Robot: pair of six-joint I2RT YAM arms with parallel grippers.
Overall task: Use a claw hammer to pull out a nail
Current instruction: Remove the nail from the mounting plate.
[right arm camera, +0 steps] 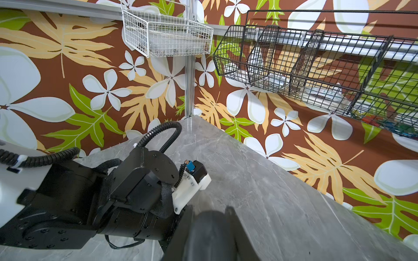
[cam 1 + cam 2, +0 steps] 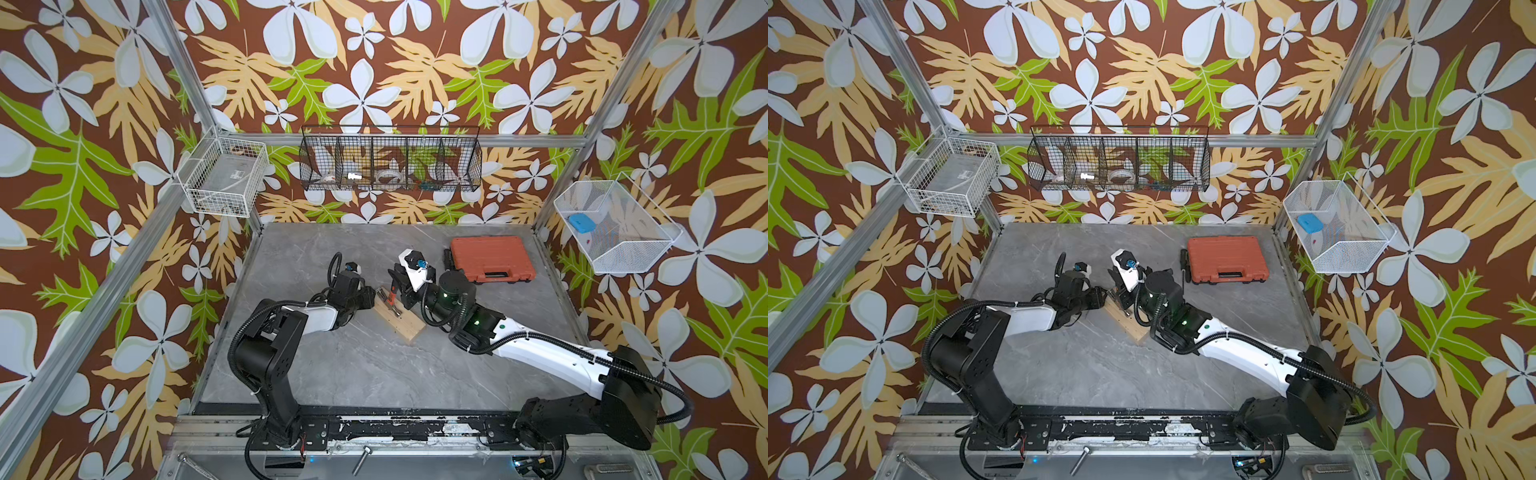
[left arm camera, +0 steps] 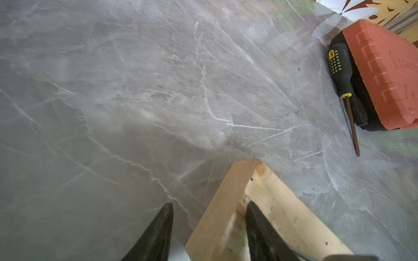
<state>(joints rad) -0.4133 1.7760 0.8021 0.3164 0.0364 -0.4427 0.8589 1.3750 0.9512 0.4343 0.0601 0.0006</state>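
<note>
Your right fingers (image 2: pixel 404 299) pinch the claw hammer (image 2: pixel 390 296), its head at the wooden block's (image 2: pixel 402 323) far end, and your left fingers (image 3: pixel 158 232) sit spread astride its edge, so levering could lift the unclamped block.

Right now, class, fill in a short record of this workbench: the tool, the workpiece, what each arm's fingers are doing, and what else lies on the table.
tool: claw hammer, head end on the wooden block
workpiece: wooden block, flat on the grey table
right gripper: fingers shut, apparently on the hammer's handle
left gripper: fingers apart astride the block's short end; clamping unclear
nail: too small to tell
also on table: black screwdriver beside a closed orange case
</note>
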